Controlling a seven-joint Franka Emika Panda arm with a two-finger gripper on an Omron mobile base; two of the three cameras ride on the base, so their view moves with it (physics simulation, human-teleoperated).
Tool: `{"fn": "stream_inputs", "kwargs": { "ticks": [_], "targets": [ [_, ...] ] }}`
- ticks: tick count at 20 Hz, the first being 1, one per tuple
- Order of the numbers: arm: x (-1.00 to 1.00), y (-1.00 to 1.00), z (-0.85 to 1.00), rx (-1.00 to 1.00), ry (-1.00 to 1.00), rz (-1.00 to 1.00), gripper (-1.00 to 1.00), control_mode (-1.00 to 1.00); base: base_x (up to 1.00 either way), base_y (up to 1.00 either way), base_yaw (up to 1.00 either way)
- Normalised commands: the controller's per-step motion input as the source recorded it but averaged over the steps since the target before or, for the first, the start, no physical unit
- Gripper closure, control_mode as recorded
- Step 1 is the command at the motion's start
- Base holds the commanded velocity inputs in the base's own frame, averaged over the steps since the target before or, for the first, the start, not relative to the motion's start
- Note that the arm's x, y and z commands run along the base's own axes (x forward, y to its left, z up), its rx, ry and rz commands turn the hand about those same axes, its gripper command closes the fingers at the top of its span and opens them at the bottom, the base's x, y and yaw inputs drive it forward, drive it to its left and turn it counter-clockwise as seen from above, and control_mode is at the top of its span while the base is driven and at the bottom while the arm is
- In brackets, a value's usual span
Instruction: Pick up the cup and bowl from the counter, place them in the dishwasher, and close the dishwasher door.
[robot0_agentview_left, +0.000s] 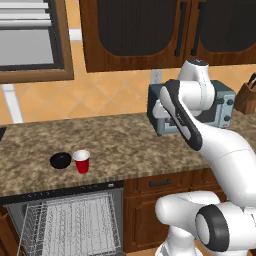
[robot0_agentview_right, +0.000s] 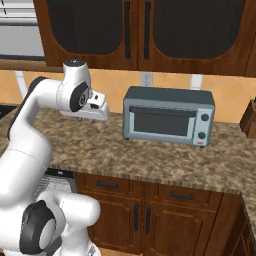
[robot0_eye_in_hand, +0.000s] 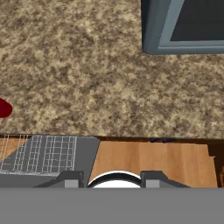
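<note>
Gripper (robot0_eye_in_hand: 112, 178) empty, fingers parted, above counter (robot0_agentview_left: 125, 145); cup (robot0_agentview_left: 81, 161) stands beside bowl (robot0_agentview_left: 60, 160).

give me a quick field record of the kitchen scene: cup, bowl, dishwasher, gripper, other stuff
cup: red cup upright on the counter, above the dishwasher
bowl: black bowl on the counter, just left of the cup
dishwasher: door open, white rack in view, holding neither cup nor bowl
gripper: gripper above the counter, near the toaster oven, jaws apart, holding nothing
toaster oven: grey toaster oven at the back of the counter, right of cup and bowl
task progress: nothing picked up yet
</note>
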Motion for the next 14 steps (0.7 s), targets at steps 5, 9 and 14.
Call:
{"fn": "stream_inputs", "kwargs": {
  "ticks": [5,9,14],
  "targets": [
    [0.04,0.02,-0.03,-0.01,0.03,0.00,-1.00,-1.00,0.00,0.00,0.00],
    [0.00,0.00,0.00,0.00,0.00,0.00,-1.00,1.00,-0.09,0.06,0.03],
    [0.00,0.00,0.00,0.00,0.00,0.00,-1.00,1.00,-0.49,0.00,0.27]
  ]
}}
